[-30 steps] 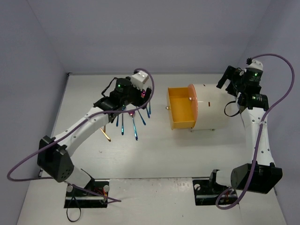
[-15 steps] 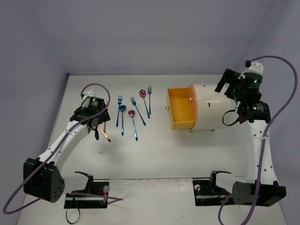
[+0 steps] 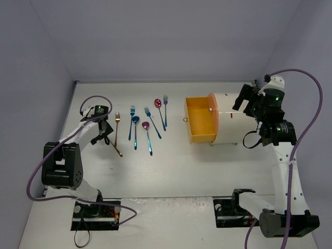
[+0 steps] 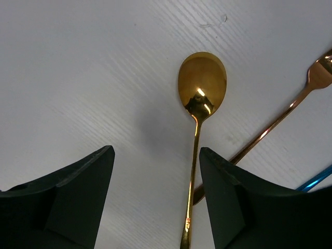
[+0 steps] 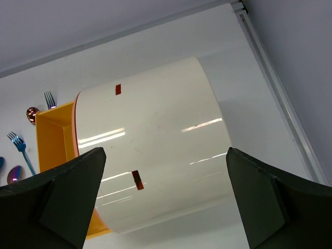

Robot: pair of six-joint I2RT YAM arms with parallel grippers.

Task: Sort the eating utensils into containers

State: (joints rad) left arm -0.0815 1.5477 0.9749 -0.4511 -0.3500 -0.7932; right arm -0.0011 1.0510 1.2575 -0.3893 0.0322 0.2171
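Observation:
Several thin metal utensils lie in a row on the white table: a gold fork (image 3: 116, 126), a gold spoon (image 3: 117, 149), a blue fork (image 3: 131, 120), a blue spoon (image 3: 136, 130), a purple spoon (image 3: 148, 136) and others. My left gripper (image 3: 104, 138) is open and low over the gold spoon (image 4: 202, 81), whose handle runs between the fingers close to the right one (image 4: 233, 197). The white cylinder cabinet (image 3: 231, 120) has one orange drawer (image 3: 200, 120) pulled open. My right gripper (image 3: 244, 99) is open and empty above the cabinet's (image 5: 155, 135) back part.
A second blue fork (image 3: 153, 122), a magenta spoon (image 3: 157, 103) and a purple fork (image 3: 165, 105) lie between the row and the drawer. The gold fork (image 4: 290, 111) lies just right of the spoon. The table's far edge (image 5: 270, 78) runs behind the cabinet.
My left arm has swung left, from over the utensil row to over the gold spoon. My right gripper has shifted slightly left and lower above the cabinet.

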